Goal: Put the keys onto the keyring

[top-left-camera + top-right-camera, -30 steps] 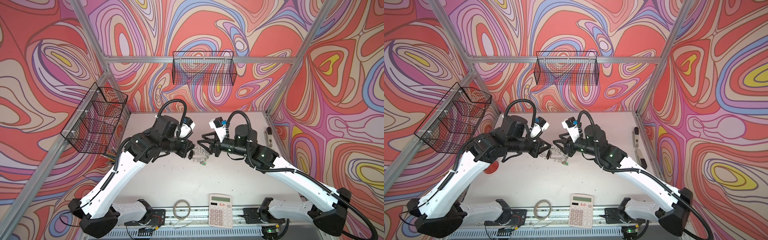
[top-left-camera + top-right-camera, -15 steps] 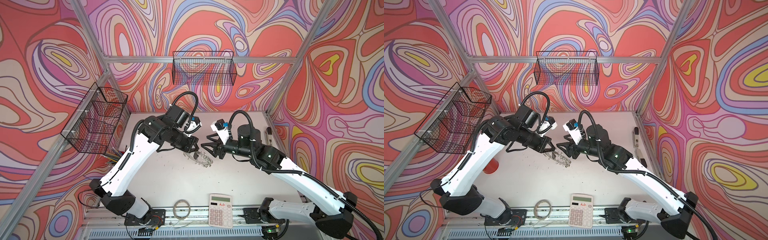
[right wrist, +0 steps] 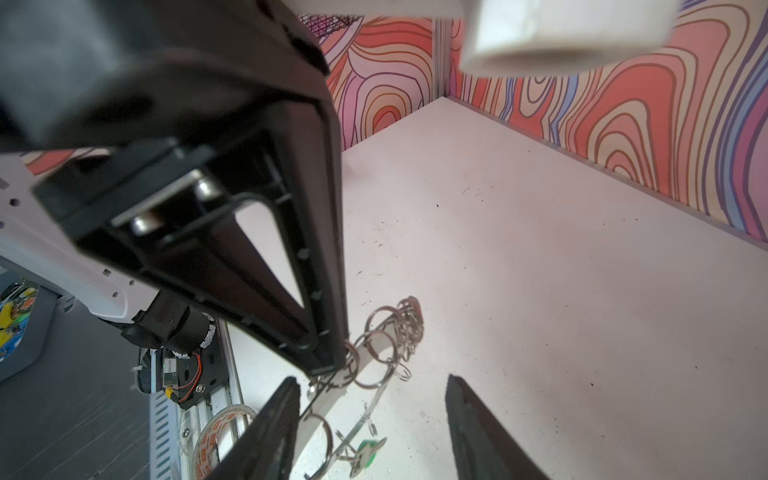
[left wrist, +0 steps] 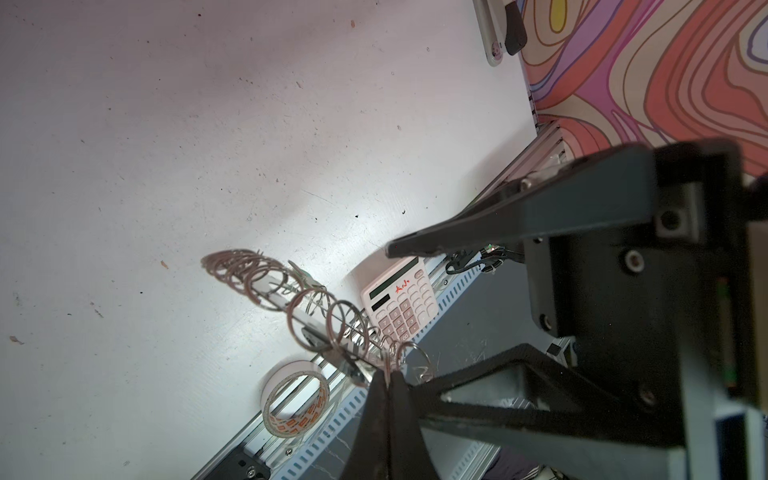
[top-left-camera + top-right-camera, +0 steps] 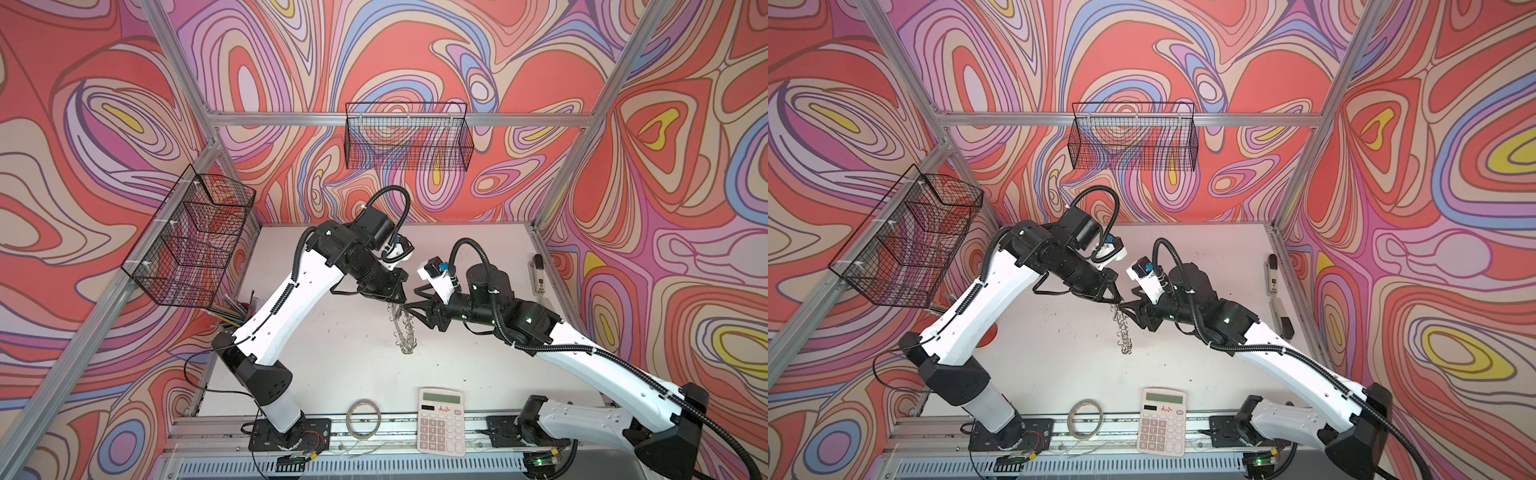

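The keyring (image 5: 402,328) (image 5: 1123,328) hangs edge-on from my left gripper (image 5: 398,300) (image 5: 1118,302), a silver ring lined with wire loops. In the left wrist view the left gripper (image 4: 388,374) is shut on one wire loop at the rim of the keyring (image 4: 266,282). My right gripper (image 5: 415,300) (image 3: 372,379) is open right beside it, one finger on each side of the ring's upper part without touching it. A key with a green tag (image 3: 368,451) dangles from the keyring (image 3: 390,332). I cannot make out a key with a black tag.
A calculator (image 5: 440,419) and a tape roll (image 5: 364,417) lie at the table's front edge. A stapler-like tool (image 5: 537,274) lies along the right edge and pens (image 5: 230,318) stand at the left. Wire baskets (image 5: 409,141) (image 5: 191,241) hang on the walls.
My left arm has turned its gripper, tilting the keyring so that it now hangs upright. My right gripper opened a little wider and stayed next to it.
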Motion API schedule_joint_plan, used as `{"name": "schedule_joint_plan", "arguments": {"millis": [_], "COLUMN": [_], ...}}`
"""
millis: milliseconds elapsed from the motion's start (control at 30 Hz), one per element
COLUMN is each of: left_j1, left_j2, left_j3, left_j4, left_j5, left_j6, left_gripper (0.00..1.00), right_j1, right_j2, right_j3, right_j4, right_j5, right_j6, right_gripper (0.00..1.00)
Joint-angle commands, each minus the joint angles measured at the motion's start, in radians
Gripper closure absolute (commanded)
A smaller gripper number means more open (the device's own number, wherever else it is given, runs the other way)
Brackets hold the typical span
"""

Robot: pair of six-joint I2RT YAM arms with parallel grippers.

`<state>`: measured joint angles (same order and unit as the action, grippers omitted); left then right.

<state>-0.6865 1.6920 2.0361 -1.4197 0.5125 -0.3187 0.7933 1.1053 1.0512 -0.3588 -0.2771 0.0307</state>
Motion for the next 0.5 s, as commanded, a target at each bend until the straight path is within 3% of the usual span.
{"name": "schedule_joint_plan", "arguments": {"millis": [0,467], "left_j1": [0.002,0.010], "left_j2": [0.018,0.097], "left_j3": [0.038,0.099], "left_j4": [-0.045,-0.087], "left_j5": [0.026,-0.036], "left_j6": [-0.006,-0.008], "left_gripper": [1.00,1.00], "right_j1": [0.001,0.001], "right_j2": [-0.037,-0.002], "right_j3": [-0.022,-0.031], "right_j4": [0.027,-0.023], "right_j5": [0.053,0.012], "right_j6": [-0.033,0.004], "right_gripper": [0.40,0.33]}}
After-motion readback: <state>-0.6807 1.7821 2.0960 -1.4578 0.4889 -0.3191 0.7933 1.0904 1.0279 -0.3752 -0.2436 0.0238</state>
